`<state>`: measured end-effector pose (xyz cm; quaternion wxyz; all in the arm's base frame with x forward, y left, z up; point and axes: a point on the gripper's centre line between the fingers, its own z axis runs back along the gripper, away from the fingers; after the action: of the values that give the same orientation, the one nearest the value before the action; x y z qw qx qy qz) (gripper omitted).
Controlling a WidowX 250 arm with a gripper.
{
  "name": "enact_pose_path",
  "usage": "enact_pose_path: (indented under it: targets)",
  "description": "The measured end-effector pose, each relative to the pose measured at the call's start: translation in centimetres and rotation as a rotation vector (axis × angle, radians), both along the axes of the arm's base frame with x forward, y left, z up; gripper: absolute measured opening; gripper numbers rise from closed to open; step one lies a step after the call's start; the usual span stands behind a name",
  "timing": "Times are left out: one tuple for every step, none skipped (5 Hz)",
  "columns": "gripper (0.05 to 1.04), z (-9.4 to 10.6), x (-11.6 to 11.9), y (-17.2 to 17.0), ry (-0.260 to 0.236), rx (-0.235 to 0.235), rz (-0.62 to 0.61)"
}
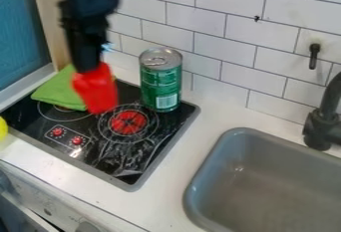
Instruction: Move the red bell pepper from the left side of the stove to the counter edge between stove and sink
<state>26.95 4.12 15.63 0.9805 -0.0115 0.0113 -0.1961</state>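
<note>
The white-tiled wall (226, 27) runs behind the pale counter (183, 146). A grey sink (233, 156) is set into the counter's right part, and a black stove (126, 171) with red-marked burners lies to its left. A blue panel (23, 37) stands at the left edge of the view, beside a wooden post (52, 17).

The black gripper (88, 70) hangs down from the upper left over the back part of the stove, its fingers clenched on a red thing (98, 91), too blurred to name. The red thing is in front of the cloth's right part from this angle, its lower end between the cloth and the can.

A black tap (323, 121) rises at the sink's right. The green can (160, 84) stands upright on the stove's back right corner, near the wall. A green cloth (57, 92) lies over the back left corner. A black hook (314, 56) sticks out from the wall above the sink. Part of a yellow thing (3, 128) shows at the left edge, beside the stove.
</note>
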Motion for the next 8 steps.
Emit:
enact_pose_path:
  targets:
    - [0.106, -2.3, 0.6, -4.7, 0.082, -0.076, -0.123]
    - [0.106, -4.8, 1.4, -6.7, 0.122, -0.086, -0.189]
    - [0.106, -6.1, 2.0, -7.6, 0.094, -0.063, -0.221]
    - [0.106, -6.4, 2.4, -7.4, 0.064, 0.016, -0.206]
    - [0.106, -7.0, 2.1, -8.1, 0.033, 0.066, -0.216]
    - [0.106, -7.1, 2.2, -8.3, 0.008, 0.086, -0.191]
    - [0.106, -7.2, 2.2, -8.5, 0.001, 0.077, -0.2]
    - [0.106, -7.2, 2.1, -8.9, 0.006, 0.05, -0.207]
